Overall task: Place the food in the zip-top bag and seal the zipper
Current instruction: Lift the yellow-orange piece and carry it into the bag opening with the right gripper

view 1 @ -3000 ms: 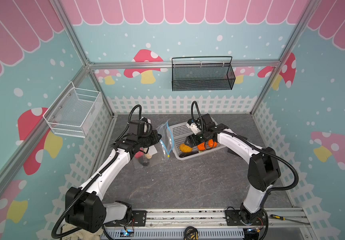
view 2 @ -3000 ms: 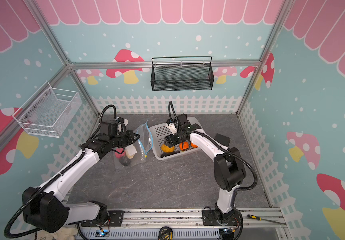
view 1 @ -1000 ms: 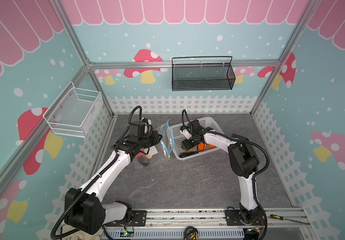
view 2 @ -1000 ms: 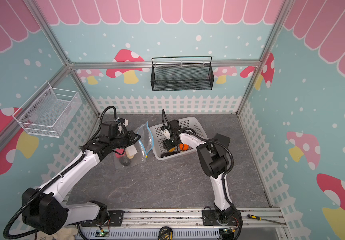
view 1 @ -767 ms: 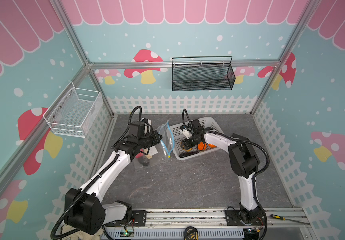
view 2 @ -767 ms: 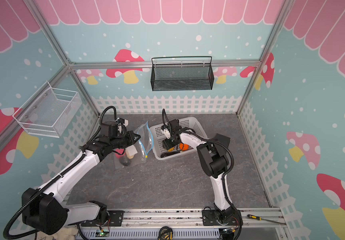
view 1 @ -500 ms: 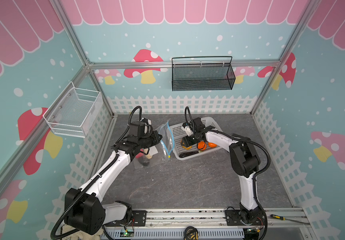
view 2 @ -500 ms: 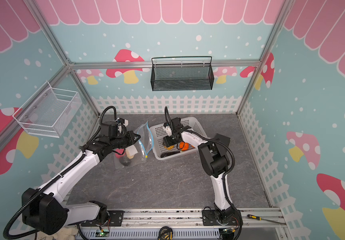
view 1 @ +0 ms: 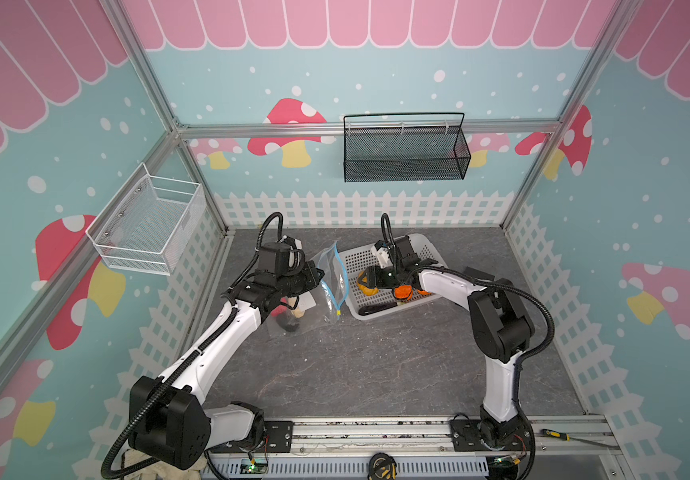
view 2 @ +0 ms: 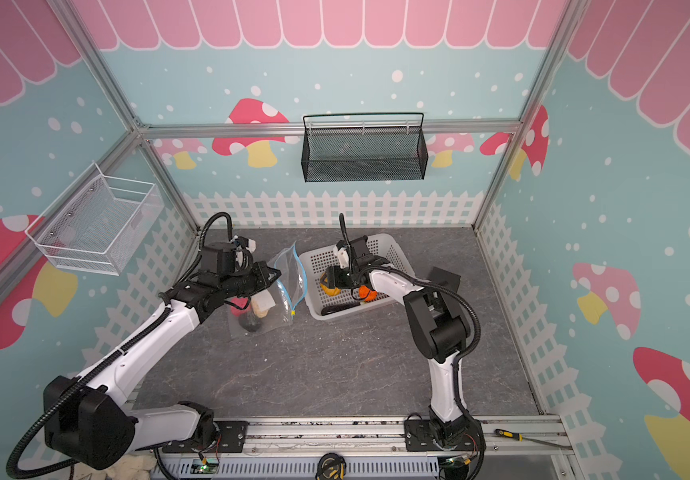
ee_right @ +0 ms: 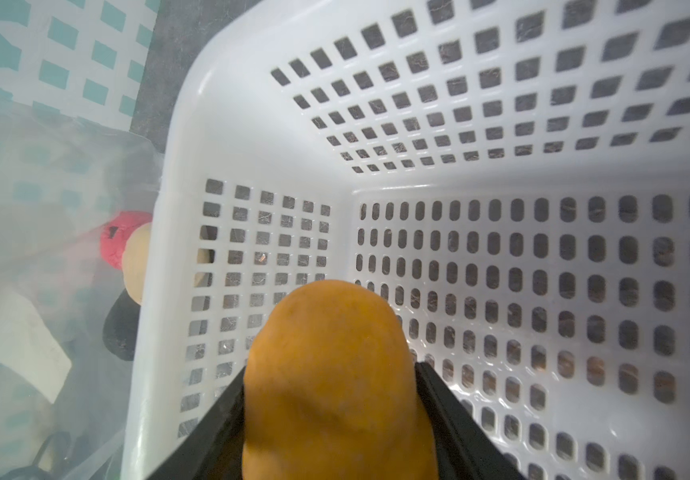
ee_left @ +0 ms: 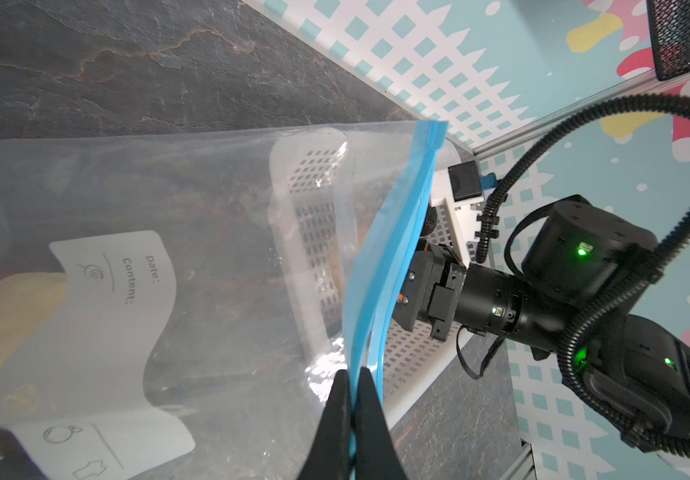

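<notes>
The clear zip-top bag (view 1: 328, 286) stands open to the left of the basket, and my left gripper (ee_left: 351, 374) is shut on its light-blue zipper (ee_left: 393, 257), holding that edge up. Pink-red food (view 1: 279, 309), cream food (view 1: 299, 309) and a black lump (view 1: 289, 324) lie inside the bag. My right gripper (ee_right: 331, 370) is shut on a yellow-orange food (ee_right: 335, 374), held just above the floor of the basket (ee_right: 252, 137) near its bag-side wall. In both top views this gripper (view 2: 328, 284) is over the basket's left half.
The white perforated basket (view 1: 430, 249) still holds bright orange pieces (view 1: 402, 292) and a long dark piece (view 1: 376, 308) by its front wall. A black mesh basket (view 1: 403, 160) hangs on the back wall and a white wire basket (view 1: 148, 226) on the left wall.
The right gripper's jaws have closed in on the yellow-orange food and it has shifted slightly within the basket. The left arm and the bag have not moved.
</notes>
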Controlling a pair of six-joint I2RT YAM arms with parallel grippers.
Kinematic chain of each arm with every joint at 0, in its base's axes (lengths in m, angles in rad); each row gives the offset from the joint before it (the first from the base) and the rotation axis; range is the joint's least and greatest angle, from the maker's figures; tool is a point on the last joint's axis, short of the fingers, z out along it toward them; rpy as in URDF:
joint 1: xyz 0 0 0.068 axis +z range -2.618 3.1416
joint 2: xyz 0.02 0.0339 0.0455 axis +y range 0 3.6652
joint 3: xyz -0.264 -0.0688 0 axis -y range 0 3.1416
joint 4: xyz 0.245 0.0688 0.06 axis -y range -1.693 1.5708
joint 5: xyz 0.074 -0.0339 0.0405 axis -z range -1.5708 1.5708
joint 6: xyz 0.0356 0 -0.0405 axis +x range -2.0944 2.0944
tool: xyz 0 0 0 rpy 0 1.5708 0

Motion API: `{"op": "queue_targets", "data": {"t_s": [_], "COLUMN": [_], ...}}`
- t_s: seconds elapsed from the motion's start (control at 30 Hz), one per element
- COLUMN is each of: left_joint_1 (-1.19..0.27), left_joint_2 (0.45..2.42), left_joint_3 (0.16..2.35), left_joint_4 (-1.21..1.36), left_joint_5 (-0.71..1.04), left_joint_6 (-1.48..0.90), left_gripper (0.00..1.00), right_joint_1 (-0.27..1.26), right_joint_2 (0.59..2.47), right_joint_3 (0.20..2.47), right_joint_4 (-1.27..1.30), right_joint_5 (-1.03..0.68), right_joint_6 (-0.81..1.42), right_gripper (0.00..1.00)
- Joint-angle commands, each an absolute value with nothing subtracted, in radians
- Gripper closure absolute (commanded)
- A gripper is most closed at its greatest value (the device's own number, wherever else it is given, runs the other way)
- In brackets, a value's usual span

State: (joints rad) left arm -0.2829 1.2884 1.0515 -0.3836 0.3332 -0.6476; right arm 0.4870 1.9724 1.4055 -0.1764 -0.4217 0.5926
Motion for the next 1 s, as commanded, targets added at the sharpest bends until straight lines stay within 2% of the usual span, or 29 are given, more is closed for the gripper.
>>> {"op": "queue_targets", "data": {"t_s": [0.0,0.37,0.97], "left_joint_1": [-0.286,-0.298,-0.316], "left_joint_2": [1.281,1.251,1.248], "left_joint_3": [1.071,1.145,1.204], "left_joint_4": [-0.385,-0.509,-0.558], "left_joint_5": [0.316,0.280,0.258], "left_joint_6": [-0.653,-0.650,-0.649], "left_gripper": [1.00,1.00,1.00], "right_joint_1": [0.475,0.519,0.649], "right_joint_2": [1.855,1.687,1.718], "right_joint_3": [1.379,1.356,1.486], "right_joint_4": [-0.130,-0.091,-0.062], "right_joint_5": [-0.436,-0.499,-0.494], "right_joint_6": [0.647,0.691,0.715], "right_gripper": [0.42,0.40,0.41]}}
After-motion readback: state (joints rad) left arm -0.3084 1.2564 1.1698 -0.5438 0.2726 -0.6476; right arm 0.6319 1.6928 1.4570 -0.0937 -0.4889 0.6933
